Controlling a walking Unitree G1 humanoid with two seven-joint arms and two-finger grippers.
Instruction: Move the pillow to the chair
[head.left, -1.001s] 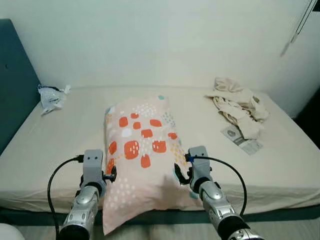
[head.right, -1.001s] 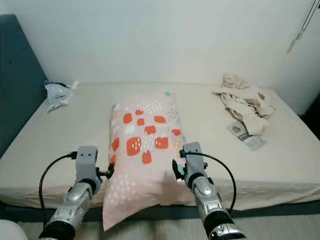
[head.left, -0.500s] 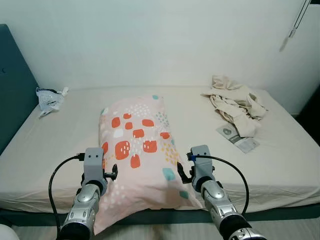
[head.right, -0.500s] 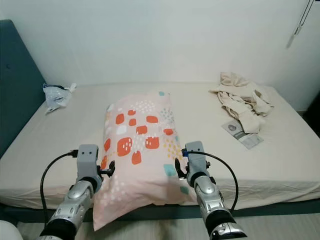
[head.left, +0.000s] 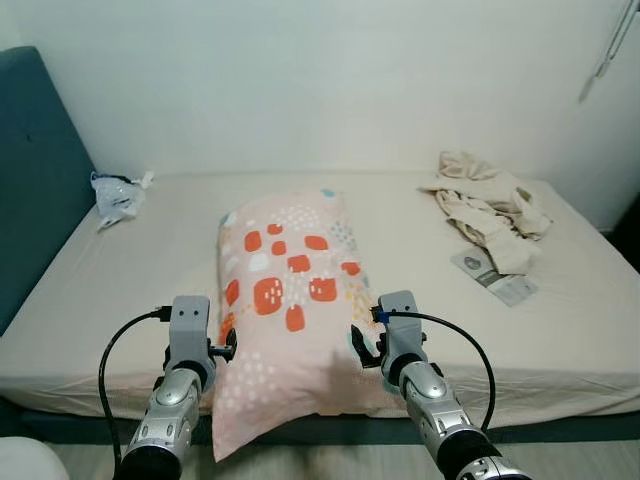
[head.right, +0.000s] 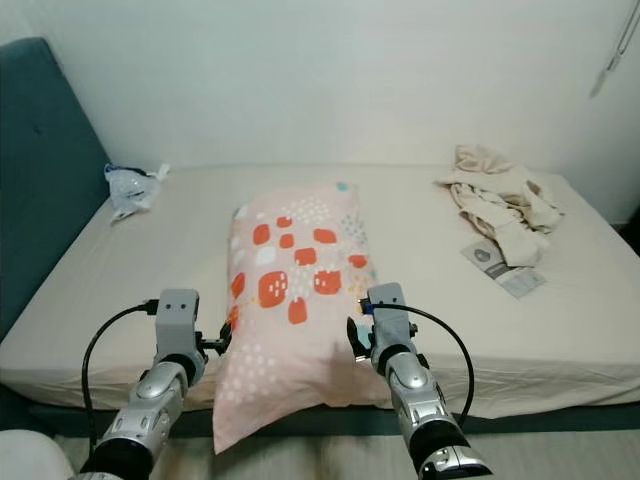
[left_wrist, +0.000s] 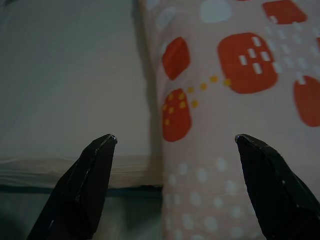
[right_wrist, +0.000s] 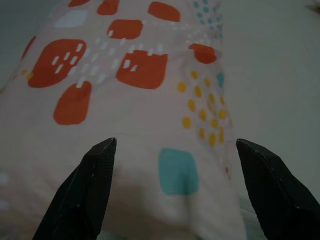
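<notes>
Bed (head.left: 120, 290): pillow (head.left: 290, 300) laid lengthwise, near end overhanging between both grippers.
Left gripper (left_wrist: 172, 145): jaws spread, astride pillow's edge.
Right gripper (right_wrist: 175, 147): jaws spread, ungrasped.

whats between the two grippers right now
The pillow lies between them: the left gripper sits at one long edge, the right gripper at the other, seen in the left eye view.

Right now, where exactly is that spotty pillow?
The pillow lies lengthwise in the middle of the bed, its near end hanging over the bed's front edge, between the left gripper and the right gripper.
</notes>
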